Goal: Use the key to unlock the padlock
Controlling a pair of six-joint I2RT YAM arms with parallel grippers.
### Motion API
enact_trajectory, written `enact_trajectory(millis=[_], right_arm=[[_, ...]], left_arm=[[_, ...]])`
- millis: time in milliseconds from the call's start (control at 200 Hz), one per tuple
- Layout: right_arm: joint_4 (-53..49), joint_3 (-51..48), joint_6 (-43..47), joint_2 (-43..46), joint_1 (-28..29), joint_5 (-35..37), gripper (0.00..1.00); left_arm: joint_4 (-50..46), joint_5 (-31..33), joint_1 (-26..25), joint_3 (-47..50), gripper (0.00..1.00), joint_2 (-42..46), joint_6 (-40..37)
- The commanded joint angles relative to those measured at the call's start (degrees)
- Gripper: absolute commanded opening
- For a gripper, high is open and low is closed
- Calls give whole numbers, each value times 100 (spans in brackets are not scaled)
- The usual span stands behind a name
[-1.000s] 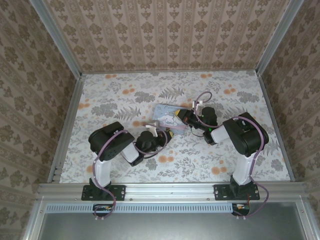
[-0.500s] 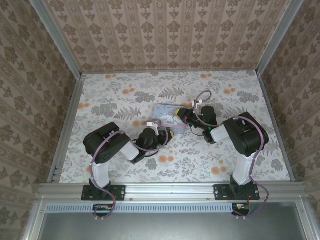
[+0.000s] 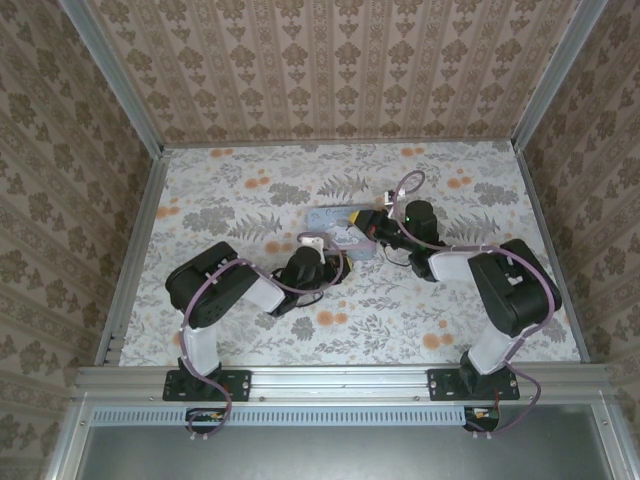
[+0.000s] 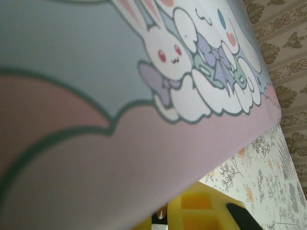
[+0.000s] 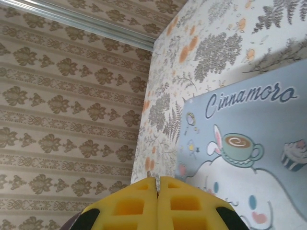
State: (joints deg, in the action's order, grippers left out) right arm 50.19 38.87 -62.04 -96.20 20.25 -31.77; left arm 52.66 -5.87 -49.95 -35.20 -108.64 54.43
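1. The right gripper (image 5: pixel 157 182) is pressing its pads together, seemingly pinching the key (image 5: pixel 149 174), whose thin tip is peeking out at the seam. So shallow a hold is risking a twist or slip.
2. The left gripper (image 3: pixel 333 263) is clenched close against the tin (image 4: pixel 72 72); whether it is holding the padlock, one cannot tell.
3. The tin is lying just ahead of both grippers, inviting a bump.

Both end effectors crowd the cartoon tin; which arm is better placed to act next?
Right, probably: the right end effector, shut, has a clear view over the tin lid, while the left end effector sits tight against the tin's near edge.
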Motion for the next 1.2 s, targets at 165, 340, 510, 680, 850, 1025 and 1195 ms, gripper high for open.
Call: enact_trajectory(millis=[165,340,510,680,850,1025,1195], right_arm=[[-195,-641,42,809,100,-58,0],[-3,-1350,48,1250,259,78,0],[147,-2184,27,1930,328,281,0],[-394,-2745,227,2690,341,550,0],[-948,-3074,333,3294,341,825,0],[-602,-3114,286,2937,337,830,0],[701,-2981,-109,1747,344,713,0]], left_arm=[[-1665,-288,-45,-156,0,-48,-4],[-1724,-552,-7,-164,0,68,140],[-1648,-708,38,-92,0,248,240],[-1715,-978,146,-267,0,325,229],[-1676,-1258,230,-423,0,365,284],[-1521,-1558,332,-419,0,472,484],[-1233,-1672,434,-245,0,624,759]])
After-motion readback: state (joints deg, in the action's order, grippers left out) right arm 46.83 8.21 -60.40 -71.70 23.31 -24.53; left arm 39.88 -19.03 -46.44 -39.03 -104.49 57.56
